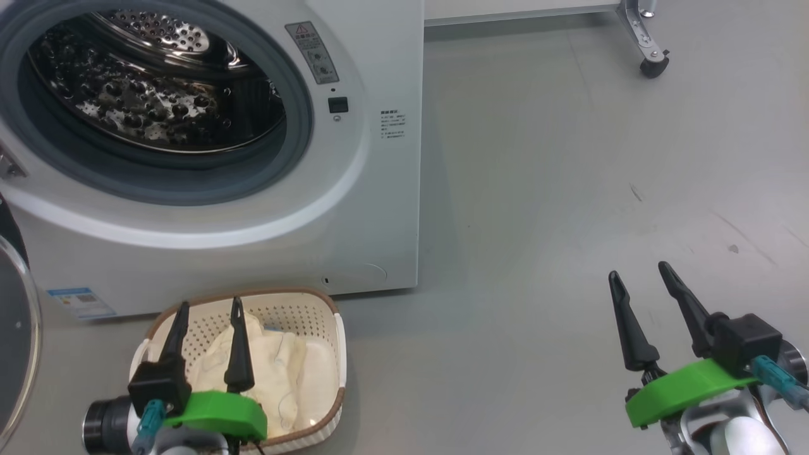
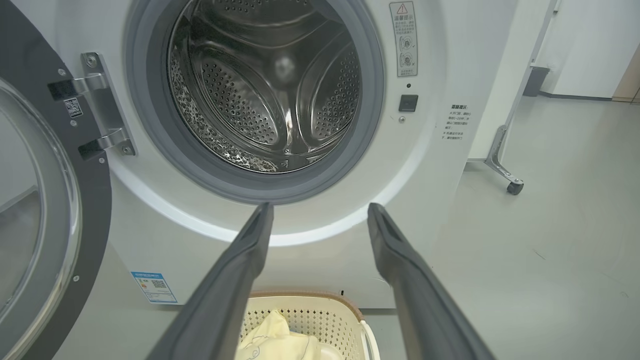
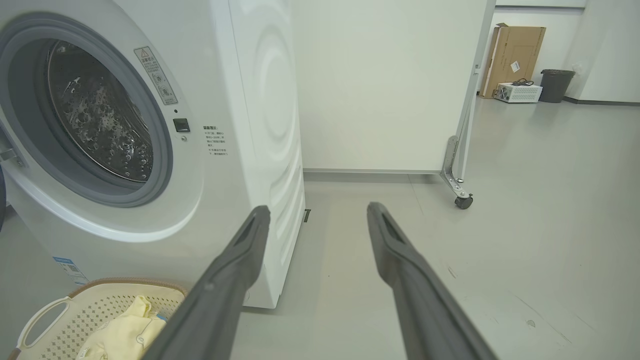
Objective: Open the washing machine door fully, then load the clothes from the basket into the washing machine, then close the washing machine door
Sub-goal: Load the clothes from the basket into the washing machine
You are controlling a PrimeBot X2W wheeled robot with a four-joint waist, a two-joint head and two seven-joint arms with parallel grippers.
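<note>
The white washing machine (image 1: 385,189) stands with its steel drum (image 1: 152,82) exposed. Its door (image 1: 16,341) hangs swung out at the far left, black rim and glass showing (image 2: 45,210). In front of the machine sits the cream basket (image 1: 328,322) with pale yellow clothes (image 1: 278,366) inside, also seen in the wrist views (image 2: 280,340) (image 3: 125,335). My left gripper (image 1: 210,304) hovers open above the basket, nothing between its fingers (image 2: 320,207). My right gripper (image 1: 639,270) is open over bare floor to the right, fingers empty (image 3: 318,207).
A white panel on a caster wheel (image 1: 654,63) stands behind the machine's right side. Grey floor (image 1: 569,221) stretches to the right. Far back in the right wrist view are a cardboard box (image 3: 515,55) and a dark bin (image 3: 555,85).
</note>
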